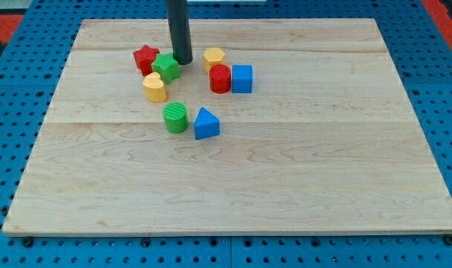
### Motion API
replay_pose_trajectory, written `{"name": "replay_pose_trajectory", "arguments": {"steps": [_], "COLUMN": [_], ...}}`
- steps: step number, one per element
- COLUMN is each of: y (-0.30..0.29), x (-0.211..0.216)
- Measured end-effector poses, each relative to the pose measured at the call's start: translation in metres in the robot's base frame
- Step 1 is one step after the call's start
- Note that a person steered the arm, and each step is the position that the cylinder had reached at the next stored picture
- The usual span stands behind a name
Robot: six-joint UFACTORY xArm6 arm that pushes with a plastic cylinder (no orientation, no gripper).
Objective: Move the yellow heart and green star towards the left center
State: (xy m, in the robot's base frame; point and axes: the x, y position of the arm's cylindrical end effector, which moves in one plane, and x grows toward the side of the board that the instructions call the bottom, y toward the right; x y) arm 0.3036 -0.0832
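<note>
Standing at the upper left of the frame, my tip touches the green star's right side, seemingly placed to shove it leftward; no jaws exist. Yellow heart sits just below. Eight blocks: two red, two green, two yellow, two blue.

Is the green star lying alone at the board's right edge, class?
No: the green star sits at the view's upper left, touching the red star, with my tip just to its right.
</note>
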Motion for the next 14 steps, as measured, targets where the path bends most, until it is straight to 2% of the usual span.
{"name": "replay_pose_trajectory", "arguments": {"steps": [1, 3, 4, 6, 7, 8, 9, 10, 11, 12, 13, 14], "y": [-0.015, -0.013, -0.016, -0.123, -0.069, -0.106, -0.097, -0.028, -0.005, -0.043, -0.084, -0.085], "x": [0.006, 0.086, 0.095, 0.095, 0.12, 0.123, 0.11, 0.088, 0.073, 0.035, 0.051, 0.084]}}
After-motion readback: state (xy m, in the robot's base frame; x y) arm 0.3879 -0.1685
